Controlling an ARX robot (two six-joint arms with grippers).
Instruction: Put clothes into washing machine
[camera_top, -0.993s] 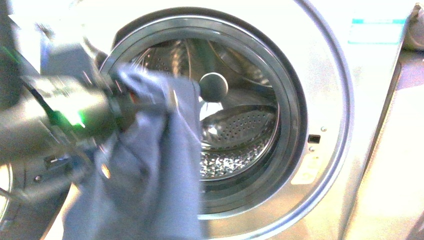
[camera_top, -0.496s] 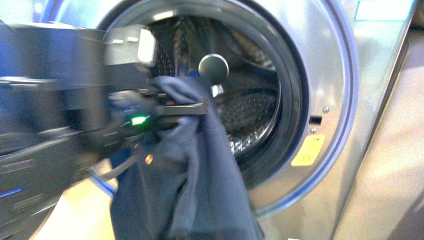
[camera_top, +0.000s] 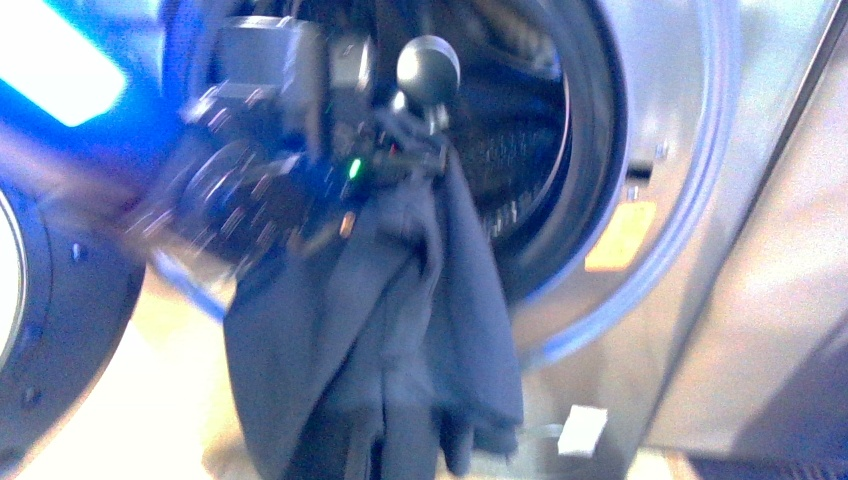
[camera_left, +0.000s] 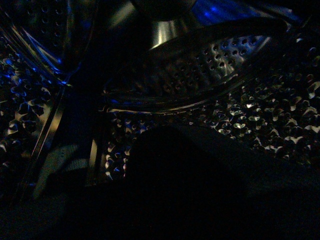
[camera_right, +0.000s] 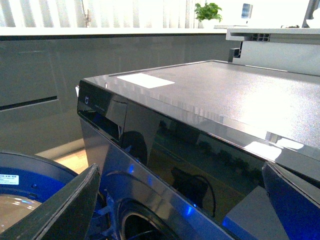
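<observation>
The clothes (camera_top: 390, 330), a dark navy garment, hang in long folds from my left gripper (camera_top: 415, 155), which is shut on their top end at the mouth of the porthole. Most of the fabric dangles outside, below the opening of the silver-grey washing machine (camera_top: 690, 130). The left wrist view is dim. It shows the perforated steel drum (camera_left: 260, 110) with a raised paddle (camera_left: 210, 60), and a black mass of clothes (camera_left: 190, 180) in front. My right gripper (camera_right: 180, 210) is open and empty, high beside the washing machine's flat top (camera_right: 225, 95).
The open door (camera_top: 40, 330) stands at the left of the porthole. A yellow sticker (camera_top: 620, 235) sits on the front panel to its right. A small white object (camera_top: 582, 430) lies low by the machine. A grey wall and a potted plant (camera_right: 207, 11) are behind.
My left arm has carried the clothes up and to the right, from beside the porthole to its mouth. The front view now shows more of the machine's lower front.
</observation>
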